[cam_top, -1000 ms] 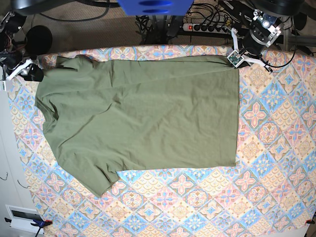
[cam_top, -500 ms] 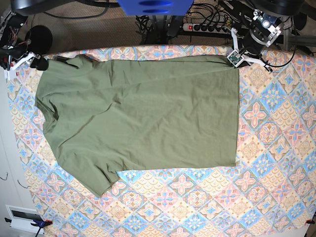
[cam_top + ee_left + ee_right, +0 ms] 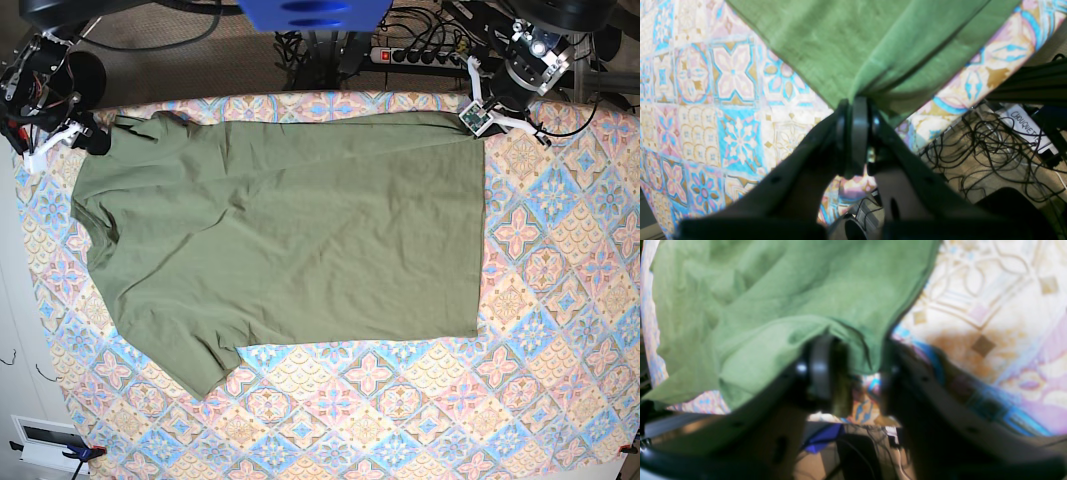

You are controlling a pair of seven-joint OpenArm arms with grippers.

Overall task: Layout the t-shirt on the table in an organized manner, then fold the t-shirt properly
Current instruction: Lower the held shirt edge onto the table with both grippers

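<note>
The t-shirt (image 3: 280,240) lies spread flat on the table (image 3: 560,300). The left pincer (image 3: 855,110) is clamped on its hem corner; the right pincer (image 3: 853,356) (blurred) straddles a sleeve edge, jaws apart.

A wide counter (image 3: 560,300) covered in a cloth of pastel pink, blue and cream diamond tiles fills most of the base view. A plain olive-green short-sleeved t-shirt (image 3: 290,240) lies spread nearly flat across its upper left and centre, sleeves toward the left edge.
</note>
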